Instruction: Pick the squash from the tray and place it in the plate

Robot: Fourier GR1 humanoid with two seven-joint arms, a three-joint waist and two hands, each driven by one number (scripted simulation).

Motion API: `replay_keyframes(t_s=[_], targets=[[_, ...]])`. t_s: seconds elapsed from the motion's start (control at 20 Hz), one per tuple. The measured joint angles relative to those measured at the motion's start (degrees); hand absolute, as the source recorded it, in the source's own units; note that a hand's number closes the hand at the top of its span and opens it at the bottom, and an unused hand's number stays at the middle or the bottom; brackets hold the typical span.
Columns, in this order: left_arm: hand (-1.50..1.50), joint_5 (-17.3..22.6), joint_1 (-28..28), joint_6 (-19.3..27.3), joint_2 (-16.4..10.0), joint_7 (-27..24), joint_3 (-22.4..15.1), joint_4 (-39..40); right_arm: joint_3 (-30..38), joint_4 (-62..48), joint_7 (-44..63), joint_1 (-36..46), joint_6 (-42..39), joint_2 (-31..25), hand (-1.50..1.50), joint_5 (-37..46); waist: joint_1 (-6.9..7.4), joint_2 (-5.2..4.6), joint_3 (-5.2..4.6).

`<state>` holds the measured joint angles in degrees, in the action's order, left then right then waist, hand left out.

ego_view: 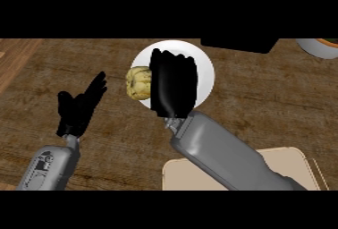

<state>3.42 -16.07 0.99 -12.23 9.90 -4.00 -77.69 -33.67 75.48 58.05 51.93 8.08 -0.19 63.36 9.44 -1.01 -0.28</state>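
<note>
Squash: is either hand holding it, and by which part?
The right hand holds the squash by its right side, at the plate's left edge; left hand open, empty.

We log a dark, wood-grained tabletop (264, 112), with a paler wood strip (10, 58) at its left edge. A flat black object (239, 45) lies at the far edge. A grey-rimmed round dish (314, 50), orange inside, sits cropped at the far right.

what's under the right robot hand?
A round white plate; lumpy yellow squash at its left rim, partly hidden by the right robot hand. Plate's middle is covered.
</note>
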Motion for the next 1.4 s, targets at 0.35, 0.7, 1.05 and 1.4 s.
replay_keyframes(t_s=[0.35,0.7,1.05,1.4], targets=[[0.0,-0.05,-1.16,0.52,0.18,0.37,0.45,0.13,0.73,-8.94,4.5,5.96,8.81,-0.29,1.5,0.67,-0.32,-0.38,0.1],[0.0,0.27,-1.3,0.69,-0.5,0.4,1.9,1.06,2.73,-19.05,4.76,9.96,14.83,-0.38,1.5,-0.51,-2.11,-0.41,0.15],[0.0,0.31,-0.61,0.62,-0.89,-0.4,2.81,1.46,2.09,-29.59,3.24,10.72,19.68,-0.26,1.5,-6.85,-3.35,-0.29,0.2],[0.0,0.22,0.62,0.88,-0.46,-0.76,2.93,0.6,4.45,-34.65,-2.53,9.05,24.51,0.02,-1.5,-21.56,-3.81,-0.35,0.29]])
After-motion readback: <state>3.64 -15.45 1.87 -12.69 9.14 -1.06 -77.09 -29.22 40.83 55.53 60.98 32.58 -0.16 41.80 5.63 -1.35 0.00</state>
